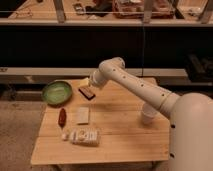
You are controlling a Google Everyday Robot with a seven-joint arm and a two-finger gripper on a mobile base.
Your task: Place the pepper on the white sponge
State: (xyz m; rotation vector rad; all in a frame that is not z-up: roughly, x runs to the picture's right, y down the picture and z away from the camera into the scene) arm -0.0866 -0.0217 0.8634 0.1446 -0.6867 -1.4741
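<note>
The pepper [62, 116], small, dark red and tapered, lies on the wooden table [125, 135] at the left. The white sponge [83, 115], a flat off-white pad, lies just right of it, with a small gap between them. My gripper [91, 84] is at the end of the white arm [135, 85], over the table's back left. It hangs above a dark brown block [87, 93] and is well behind the pepper and the sponge. Nothing shows in it.
A green bowl [56, 92] stands at the table's back left corner. A clear-and-white bottle [82, 136] lies in front of the sponge. My white body [192, 135] fills the right front. A dark shelf and rail run behind the table.
</note>
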